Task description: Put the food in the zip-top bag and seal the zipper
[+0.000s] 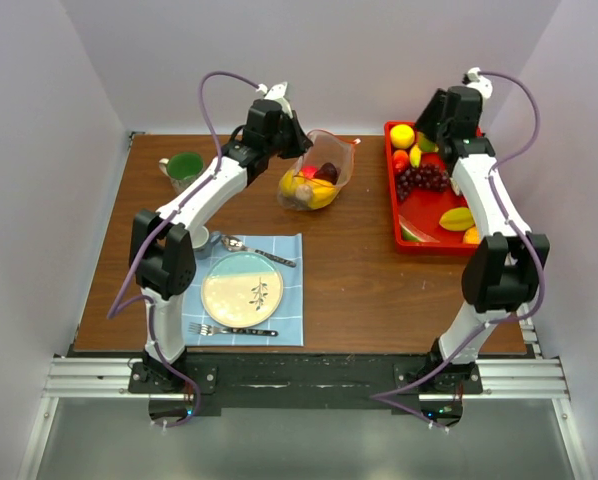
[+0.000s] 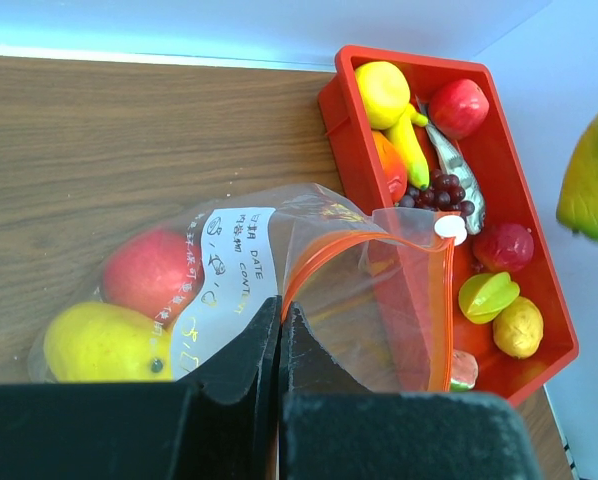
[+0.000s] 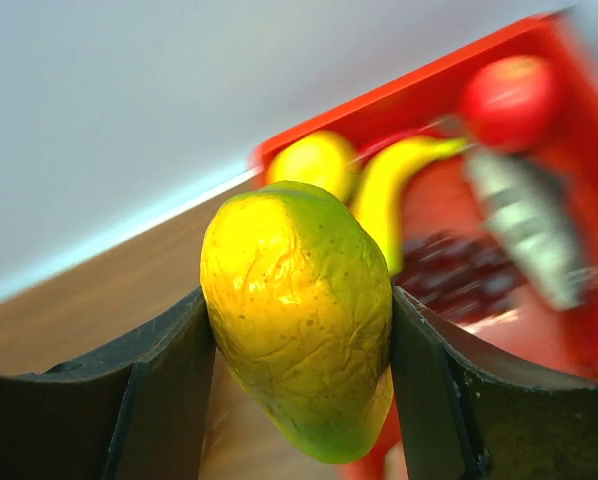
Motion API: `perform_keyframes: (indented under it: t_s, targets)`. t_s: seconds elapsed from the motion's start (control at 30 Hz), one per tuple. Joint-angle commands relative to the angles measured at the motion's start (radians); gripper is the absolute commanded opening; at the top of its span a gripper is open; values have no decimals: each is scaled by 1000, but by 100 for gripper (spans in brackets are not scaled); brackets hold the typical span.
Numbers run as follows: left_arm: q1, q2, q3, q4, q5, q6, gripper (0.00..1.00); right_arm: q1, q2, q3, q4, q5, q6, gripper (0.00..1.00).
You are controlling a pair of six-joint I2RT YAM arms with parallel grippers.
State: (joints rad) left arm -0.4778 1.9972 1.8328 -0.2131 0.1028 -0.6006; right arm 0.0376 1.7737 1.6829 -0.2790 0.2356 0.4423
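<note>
The clear zip-top bag (image 1: pixel 317 172) lies at the table's back centre, its mouth towards the tray. It holds a red apple (image 2: pixel 144 270) and a yellow fruit (image 2: pixel 99 345). My left gripper (image 2: pixel 279 315) is shut on the bag's mouth edge at the orange-red zipper (image 2: pixel 439 310), holding the mouth open. My right gripper (image 3: pixel 299 310) is shut on a yellow-green mango (image 3: pixel 297 310) and holds it in the air over the far left end of the red tray (image 1: pixel 424 212). The mango also shows in the left wrist view (image 2: pixel 591 175). Grapes (image 2: pixel 441 190), a lemon (image 2: pixel 382 90) and other fruits lie in the tray.
A green mug (image 1: pixel 184 168) stands at the back left. A plate (image 1: pixel 242 290) sits on a blue placemat (image 1: pixel 291 320) at the front left, with a spoon (image 1: pixel 254 250) and a fork (image 1: pixel 229 329). The side walls stand close to the table.
</note>
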Motion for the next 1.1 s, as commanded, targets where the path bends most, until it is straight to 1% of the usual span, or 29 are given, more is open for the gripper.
perform_keyframes:
  t_s: [0.0, 0.07, 0.1, 0.17, 0.2, 0.23, 0.3, 0.4, 0.5, 0.53, 0.57, 0.6, 0.73, 0.77, 0.87, 1.07]
  targets:
    - [8, -11, 42, -8, -14, -31, 0, 109, -187, -86, -74, -232, 61, 12]
    - [8, -20, 33, -6, -20, -36, 0, 171, -238, -155, -51, -265, 85, 12]
    - [7, -23, 28, -3, -20, -41, 0, 194, -278, -175, -31, -286, 93, 13]
    - [7, -28, 25, -6, -20, -42, 0, 257, -295, -190, -16, -298, 117, 14]
    - [7, -35, 19, -6, -23, -44, 0, 275, -287, -190, -3, -359, 134, 16]
    - [7, -40, 14, -6, -34, -42, 0, 304, -272, -183, -8, -387, 160, 16]
    - [7, -47, 10, -11, -40, -42, 0, 330, -246, -150, -32, -420, 203, 16]
    - [7, -57, -1, -8, -43, -44, 0, 344, -211, -173, 0, -489, 272, 15]
    - [5, -69, -13, -6, -45, -45, 0, 346, -206, -209, 55, -457, 303, 15]
    - [7, -72, -17, -6, -46, -45, 0, 346, -204, -230, 110, -420, 308, 18]
    - [5, -75, -24, -3, -45, -47, 0, 346, -195, -229, 136, -415, 309, 24]
    - [4, -80, -26, -3, -46, -48, 0, 347, -183, -213, 139, -409, 309, 25]
    - [4, -86, -27, -5, -48, -48, 0, 352, -108, -114, 87, -400, 308, 25]
    - [1, -87, -27, -6, -48, -48, 0, 352, -88, -106, 77, -392, 309, 23]
    - [-4, -95, -33, -8, -46, -48, 0, 355, -86, -126, 67, -366, 312, 21]
    - [-27, -126, -66, 0, -52, -50, 0, 369, -82, -167, 153, -263, 302, 22]
